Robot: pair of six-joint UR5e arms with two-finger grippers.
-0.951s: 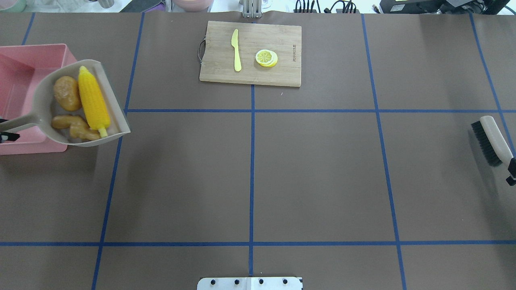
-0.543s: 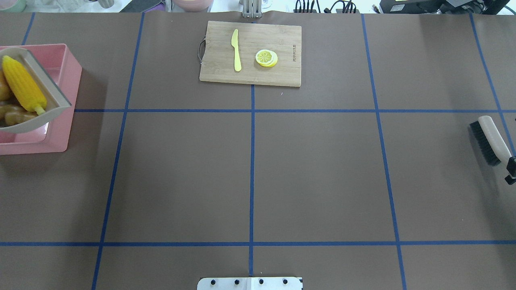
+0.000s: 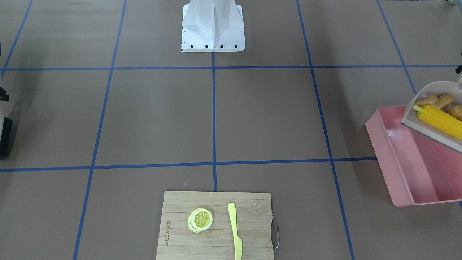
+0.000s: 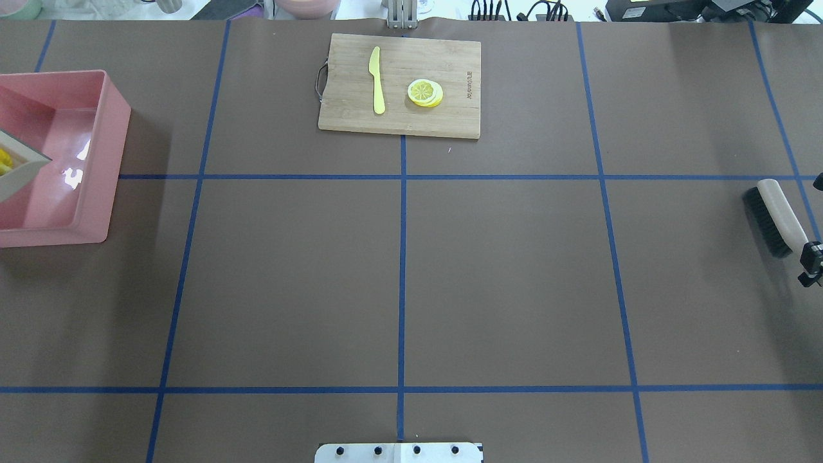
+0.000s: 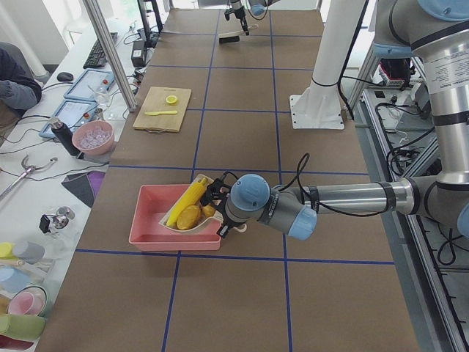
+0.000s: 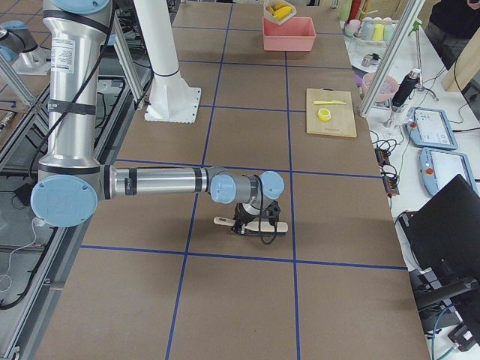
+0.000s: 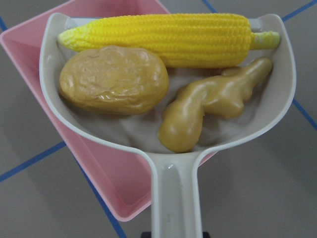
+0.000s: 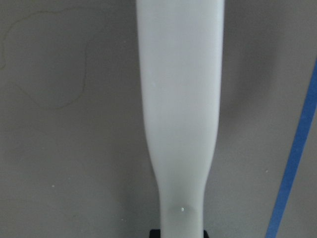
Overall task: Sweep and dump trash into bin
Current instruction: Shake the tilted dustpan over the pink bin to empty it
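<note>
trash for the task sits in a beige plastic dustpan with a long handle [image 7: 176,198], which is held in the air over the large pink rectangular plastic bin [image 4: 114,148] near the bench's [image 4: 501,276] end on the robot's left. the long yellow toy corn cob [image 7: 163,39] lies across the pan along its open lip. the brown oval toy potato [image 7: 114,79] and the knobbly tan toy ginger root [image 7: 198,106] lie side by side behind it, nearer the handle, and both touch the cob. all three lie inside the pan. in the front-facing view the pan's lip hangs above the bin's interior while its handle end reaches back past the bin's wall.

the left fingers [image 5: 229,221] are closed on the end of the dustpan's handle and carry it. at the far end of the bench, the right fingers [image 4: 811,254] are clamped on the pale handle of a hand brush with black bristles [image 4: 775,215]. whether the bristles touch the bench cannot be told.

a rectangular bamboo cutting board [image 4: 450,116] lies at the bench's far edge from the robot, well apart from the bin and the brush. a yellow plastic knife [image 4: 377,80] and a small stack of yellow lemon slices [image 4: 425,92] rest on it.
</note>
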